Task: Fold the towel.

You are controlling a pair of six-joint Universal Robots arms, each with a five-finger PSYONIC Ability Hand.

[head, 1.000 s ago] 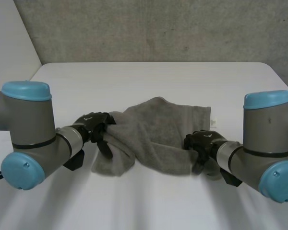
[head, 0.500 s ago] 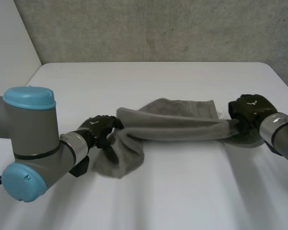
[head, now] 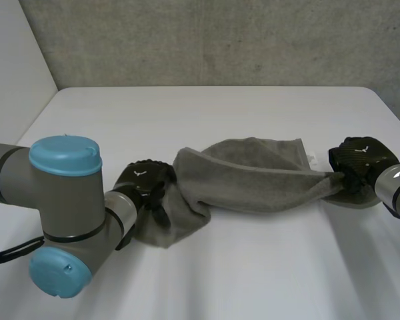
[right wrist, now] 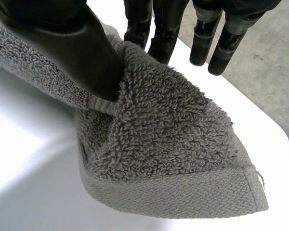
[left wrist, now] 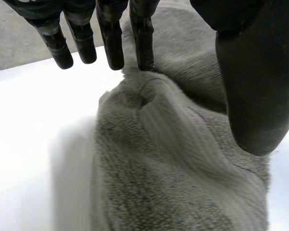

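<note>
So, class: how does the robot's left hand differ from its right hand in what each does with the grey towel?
The left hand is open over a bunched end of the towel, loose cloth heaped under it; the right hand pinches a flatter end near a hemmed corner. The left hand sits nearer the robot than the right hand. Only the right hand holds the towel.

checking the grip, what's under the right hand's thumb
A fold of the grey towel, pinched between the right hand's thumb and its fingers. The hemmed corner hangs above the white table; anything beneath it is covered.
</note>
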